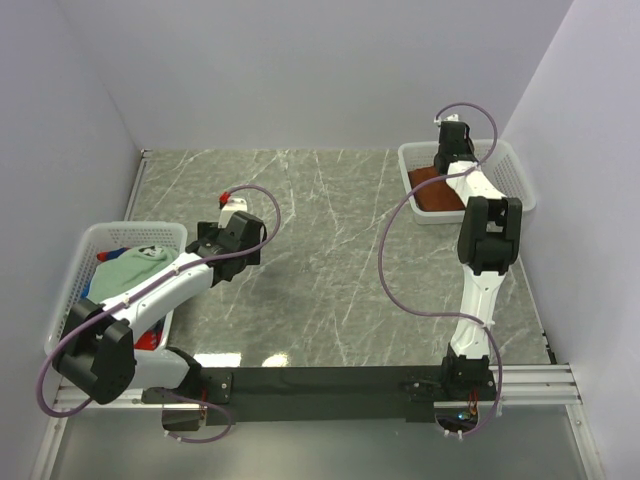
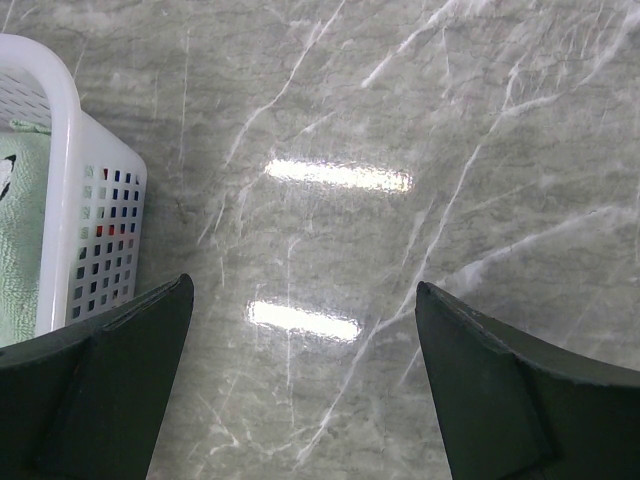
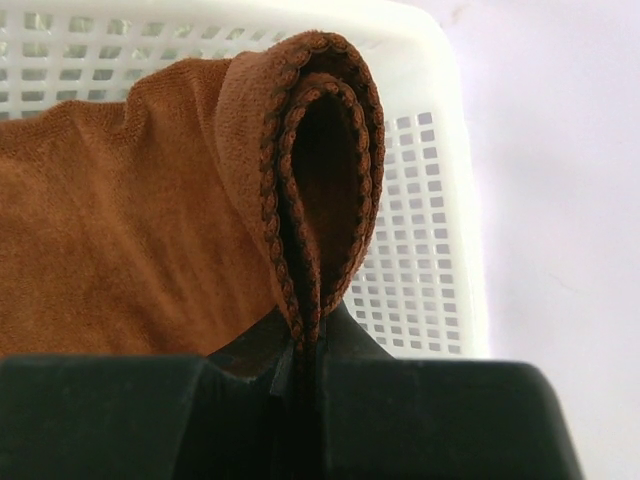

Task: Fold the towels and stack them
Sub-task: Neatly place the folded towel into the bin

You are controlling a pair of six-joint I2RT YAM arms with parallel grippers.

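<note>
Along the near edge of the counter (image 1: 330, 260) both arms stand on a black rail (image 1: 320, 382). At the left edge, just beyond the left arm's base, sits a white mesh basket (image 1: 110, 232) with loose towels in it. A pale mint-green towel (image 1: 135, 268) lies crumpled on top, and a patch of red cloth (image 1: 150, 340) shows at the basket's near end, partly hidden by the arm.

The left gripper (image 2: 302, 300) hovers over bare marble just to the right of that basket. Its jaws are spread wide, with nothing between them and nothing touching them.

The right arm is stretched towards the far right corner, where a second white mesh basket (image 1: 515, 175) stands. A rust-brown towel (image 3: 130, 230) lies inside it. The right gripper (image 3: 305, 345) is over this basket with its jaws pressed together on a folded edge of the brown towel. The stitched hem curls up in a loop above the fingers, and the rest of the cloth spreads out to the left against the basket wall.
</note>
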